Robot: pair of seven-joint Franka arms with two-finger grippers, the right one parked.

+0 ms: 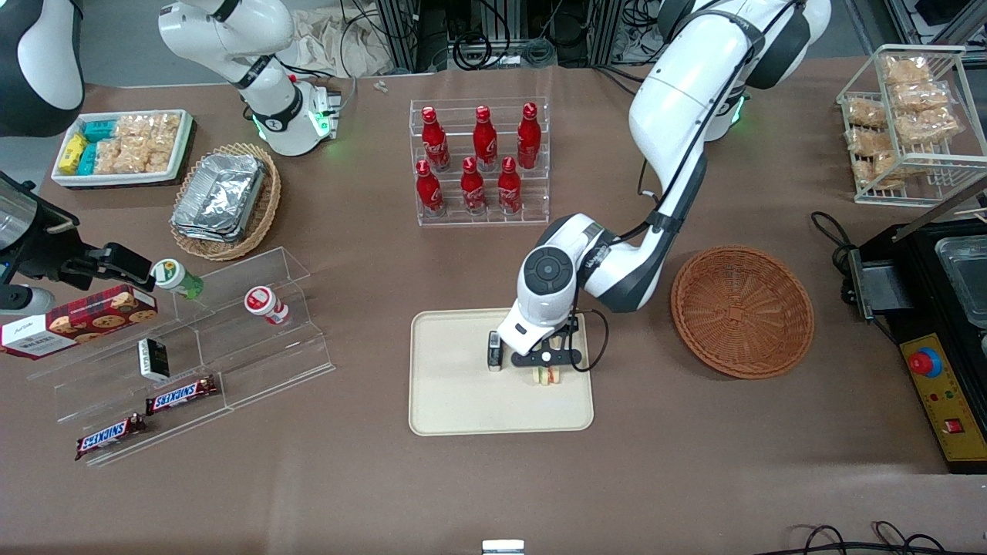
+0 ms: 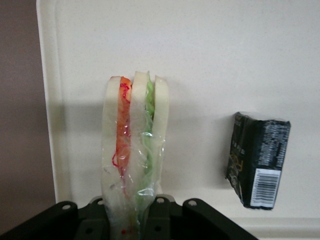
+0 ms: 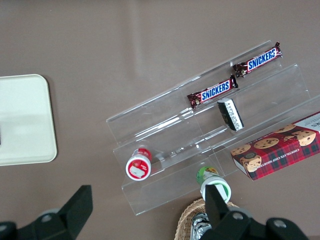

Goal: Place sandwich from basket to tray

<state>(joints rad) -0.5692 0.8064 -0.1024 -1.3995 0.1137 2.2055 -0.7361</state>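
Note:
The sandwich point(image 1: 547, 375) point(image 2: 132, 145), a plastic-wrapped wedge of white bread with orange-red and green layers, is held on edge just above the cream tray point(image 1: 463, 401) point(image 2: 225, 60), near the tray edge toward the basket. My left gripper point(image 1: 546, 362) point(image 2: 127, 220) is low over the tray, shut on the sandwich, with a black finger point(image 2: 162, 215) pressed against each bread face. The round reddish-brown wicker basket point(image 1: 742, 311) sits beside the tray toward the working arm's end and holds nothing. The tray's corner point(image 3: 22, 120) also shows in the right wrist view.
A small black packet point(image 1: 495, 351) point(image 2: 257, 160) stands on the tray beside the sandwich. A clear rack of red bottles point(image 1: 478, 162) is farther from the camera than the tray. A clear stepped shelf point(image 1: 231, 339) with snacks stands toward the parked arm's end. A black machine point(image 1: 937, 339) stands past the basket.

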